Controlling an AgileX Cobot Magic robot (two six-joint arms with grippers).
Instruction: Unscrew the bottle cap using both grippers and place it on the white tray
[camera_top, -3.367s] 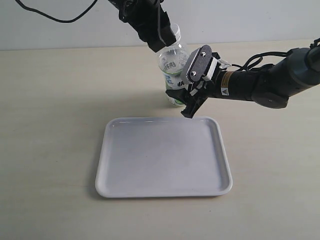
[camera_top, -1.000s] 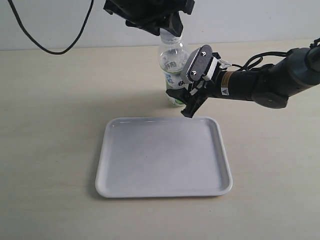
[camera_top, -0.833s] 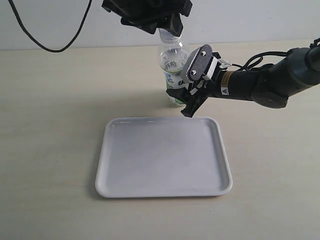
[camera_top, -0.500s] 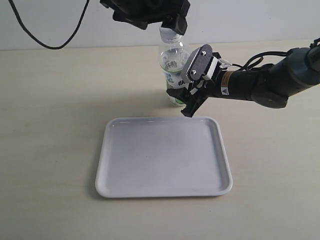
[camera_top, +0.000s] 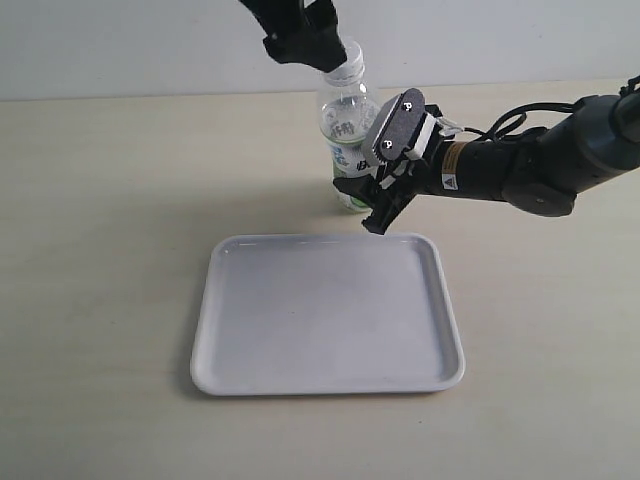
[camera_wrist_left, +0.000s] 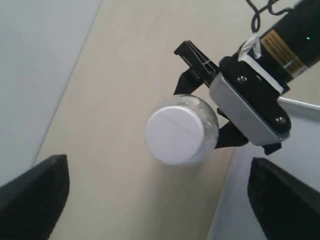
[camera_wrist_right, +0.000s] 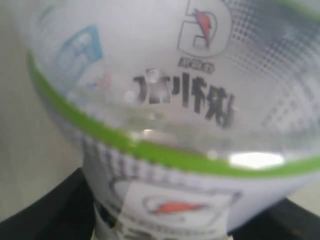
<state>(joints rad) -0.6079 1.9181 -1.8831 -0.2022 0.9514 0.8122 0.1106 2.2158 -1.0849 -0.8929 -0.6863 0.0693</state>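
Where the right gripper (camera_top: 368, 185) clamps, bottle (camera_top: 340, 110) is hidden.

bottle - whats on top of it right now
The white cap sits on the neck of the bottle, with the left gripper open above it. The threads under the cap are hidden.

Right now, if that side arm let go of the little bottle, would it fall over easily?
Probably a nudge would tip it: the bottle is tall on a narrow base, and no liquid shows, so it is likely light. Being round, it would probably roll once down. The right gripper closed on its body steadies it.
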